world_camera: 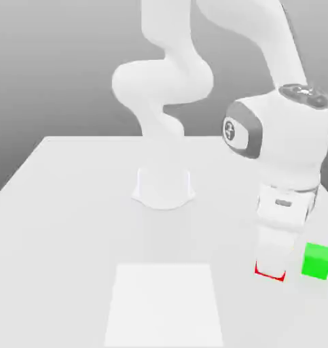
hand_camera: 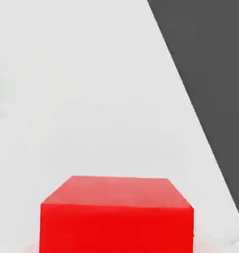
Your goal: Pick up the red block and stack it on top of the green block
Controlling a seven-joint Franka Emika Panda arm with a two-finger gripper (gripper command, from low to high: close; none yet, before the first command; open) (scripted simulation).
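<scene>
The end effector [world_camera: 272, 262] sits low at the lower right of the exterior view, down over the red block [world_camera: 269, 272], of which a thin red edge shows beneath it on the counter [world_camera: 71, 224]; whether it is clenched on the block or released I cannot tell. The green block [world_camera: 316, 261] stands just beside, toward the exterior view's right, apart from the red one. In the hand view the red block [hand_camera: 116, 215] lies at the bottom centre; a good grasp probably wants it centred, closing squarely on opposite faces, then lifting straight up clear of the green block's top before moving across.
</scene>
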